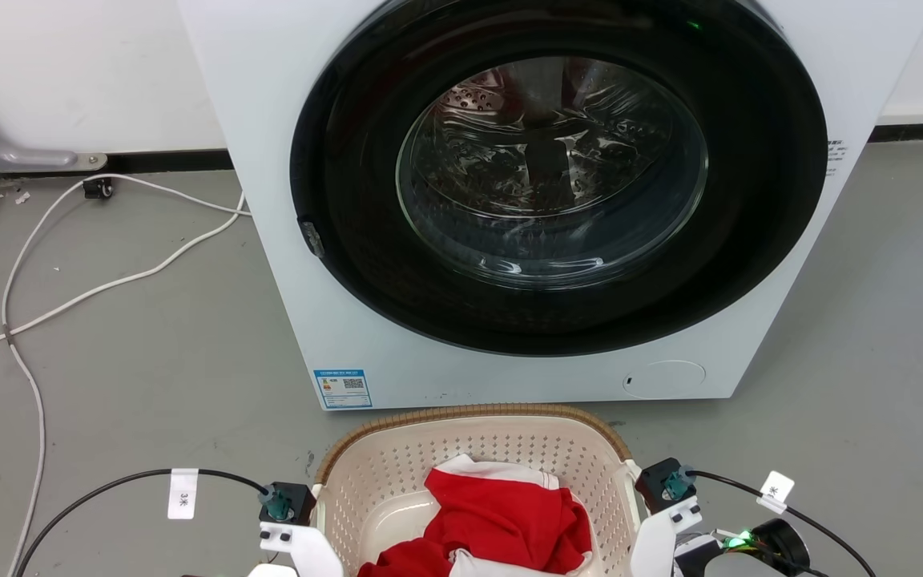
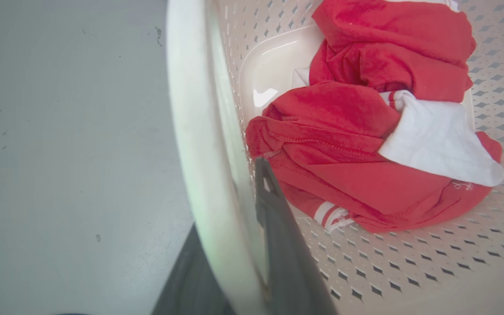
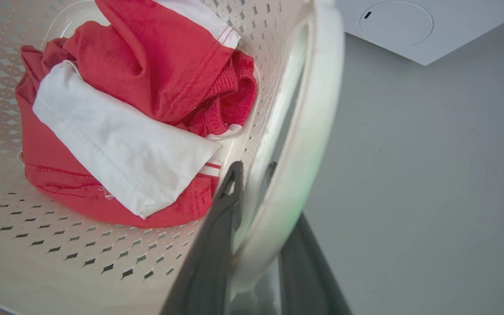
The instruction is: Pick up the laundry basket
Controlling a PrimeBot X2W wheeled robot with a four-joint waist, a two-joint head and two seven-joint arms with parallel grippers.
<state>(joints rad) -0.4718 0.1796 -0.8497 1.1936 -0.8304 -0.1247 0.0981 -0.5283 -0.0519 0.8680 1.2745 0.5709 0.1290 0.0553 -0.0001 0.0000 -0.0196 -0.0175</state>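
Observation:
The cream laundry basket (image 1: 469, 413) stands on the floor just in front of the washer, at the bottom of the head view. Red and white clothes (image 1: 501, 521) lie in it. My left wrist (image 1: 289, 505) sits at its left side and my right wrist (image 1: 666, 485) at its right side. In the left wrist view, my left gripper (image 2: 230, 197) straddles the white side handle (image 2: 199, 131), one finger inside the perforated wall (image 2: 409, 271) and one outside. My right gripper (image 3: 254, 175) clamps the other white handle (image 3: 313, 109) the same way.
The white washer (image 1: 269, 120) with its round dark door (image 1: 558, 168) shut rises right behind the basket. White cables (image 1: 29, 280) trail over the grey floor at the left. Black cables (image 1: 109, 485) loop from both wrists. Bare floor lies on either side.

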